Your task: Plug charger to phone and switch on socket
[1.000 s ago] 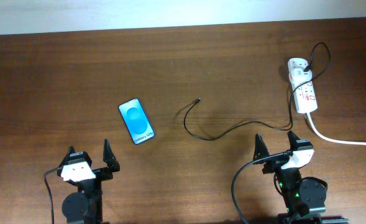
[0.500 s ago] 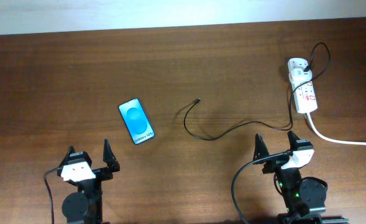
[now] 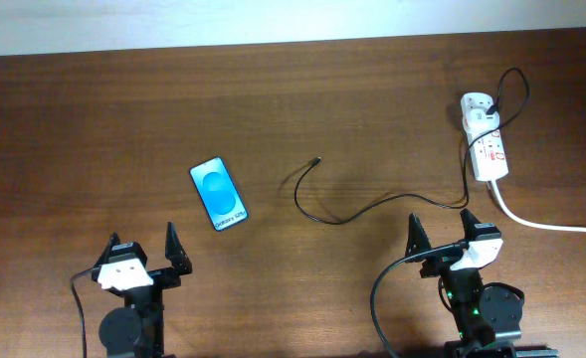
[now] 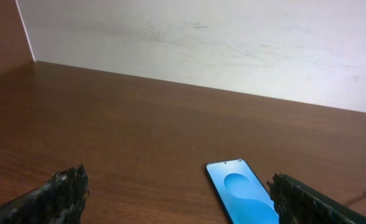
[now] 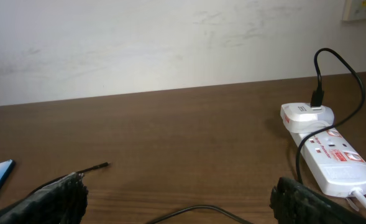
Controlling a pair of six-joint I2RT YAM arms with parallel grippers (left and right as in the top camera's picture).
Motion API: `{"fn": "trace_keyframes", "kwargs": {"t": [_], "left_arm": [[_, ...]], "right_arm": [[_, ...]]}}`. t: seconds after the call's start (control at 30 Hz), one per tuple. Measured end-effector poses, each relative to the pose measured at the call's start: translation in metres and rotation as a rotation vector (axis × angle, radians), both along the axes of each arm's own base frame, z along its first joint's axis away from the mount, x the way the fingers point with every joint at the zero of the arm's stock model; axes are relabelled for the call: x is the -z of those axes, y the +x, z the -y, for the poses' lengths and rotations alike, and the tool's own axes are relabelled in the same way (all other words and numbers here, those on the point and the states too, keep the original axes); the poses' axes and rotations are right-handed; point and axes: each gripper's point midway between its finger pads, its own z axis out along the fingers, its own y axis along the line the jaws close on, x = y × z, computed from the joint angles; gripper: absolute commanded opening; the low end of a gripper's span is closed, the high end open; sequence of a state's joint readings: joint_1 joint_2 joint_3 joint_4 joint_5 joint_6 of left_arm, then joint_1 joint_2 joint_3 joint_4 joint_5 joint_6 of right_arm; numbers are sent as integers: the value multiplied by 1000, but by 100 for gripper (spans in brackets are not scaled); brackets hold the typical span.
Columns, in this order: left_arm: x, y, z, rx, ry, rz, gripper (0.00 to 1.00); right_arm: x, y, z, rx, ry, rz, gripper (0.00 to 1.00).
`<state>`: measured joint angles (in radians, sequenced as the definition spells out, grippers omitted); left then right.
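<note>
Plainly, both sets of jaws stand spread wide with nothing between them: the left jaws sit at the near edge of the worktop on the left side, the right jaws at the near edge on the right, and neither touches anything.

Out ahead of the left jaws, a little toward the right finger in the wrist view, lies the phone, flat, with its blue screen up. Ahead of the right jaws the charger curls across the wood, near them at its closest bend. Its small plug tip lies loose farther out and to the left, between the two arms and well apart from the phone.

Farther out and to the right sits the socket, the charger's other end already seated in it (whether its switch is on, I cannot tell).

I judge the task barely begun: the tip has yet to be picked up, brought to the phone's port and pushed in, and the switch pressed.
</note>
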<state>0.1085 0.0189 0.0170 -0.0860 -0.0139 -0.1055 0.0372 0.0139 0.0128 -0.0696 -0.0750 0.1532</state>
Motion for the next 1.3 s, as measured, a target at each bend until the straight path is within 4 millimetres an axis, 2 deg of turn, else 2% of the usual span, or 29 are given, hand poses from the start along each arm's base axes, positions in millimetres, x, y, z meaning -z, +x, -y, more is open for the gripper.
{"fn": "trace_keyframes", "kwargs": {"t": [0.1, 0.2, 0.3, 0.43, 0.5, 0.57, 0.6, 0.73, 0.87, 0.93, 1.03, 1.13, 1.23, 1.3], "left_arm": [[-14, 2, 5, 27, 5, 63, 99], [-34, 2, 27, 155, 12, 142, 99], [-34, 2, 39, 230, 6, 120, 99], [-53, 7, 43, 257, -5, 48, 99], [-69, 16, 44, 265, -16, -14, 99], [-76, 28, 43, 269, -31, -89, 99], [-81, 41, 42, 270, -48, -159, 99], [-83, 79, 54, 306, -82, -372, 99], [-72, 113, 85, 308, -5, -553, 99], [-57, 130, 111, 304, 81, -648, 99], [-29, 145, 134, 311, 144, -723, 99], [-2, 155, 140, 306, 169, -772, 99], [13, 159, 140, 296, 179, -800, 99], [15, 161, 140, 295, 180, -803, 99]], "right_arm": [[0, 0, 0, 0, 1, 0, 99], [0, 0, 0, 0, 1, 0, 99], [0, 0, 0, 0, 1, -1, 99], [0, 0, 0, 0, 1, 0, 99], [0, 0, 0, 0, 1, -1, 99], [1, 0, 0, 0, 1, -2, 99], [1, 0, 0, 0, 1, -2, 98], [1, 0, 0, 0, 1, -2, 99], [1, 0, 0, 0, 1, -2, 99], [1, 0, 0, 0, 1, -2, 99], [1, 0, 0, 0, 1, -2, 99], [1, 0, 0, 1, 2, -2, 99], [1, 0, 0, 0, 1, -2, 99], [1, 0, 0, 0, 1, -2, 99]]}}
